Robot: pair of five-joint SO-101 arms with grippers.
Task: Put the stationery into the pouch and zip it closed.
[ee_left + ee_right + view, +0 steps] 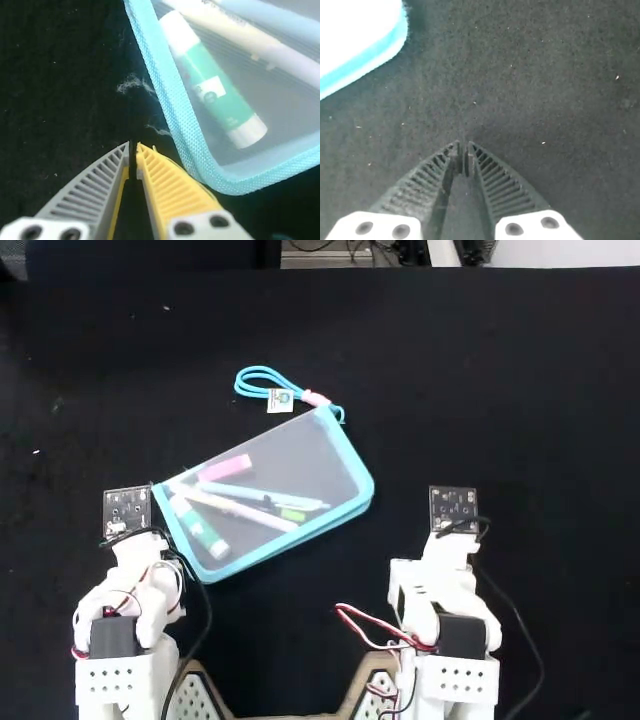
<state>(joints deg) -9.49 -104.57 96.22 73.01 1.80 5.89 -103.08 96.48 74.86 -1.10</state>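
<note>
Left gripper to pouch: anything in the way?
Nothing visible. Bare black tabletop lies between the shut left gripper and the teal edge of the translucent zip pouch, with just a few lint strands on it.

L hand (133, 146), R hand (463, 146): both closed tight, tips angled down.

Pouch (290, 485) translucent mesh, woven teal trim; table (500, 390) matt black cloth.
</note>
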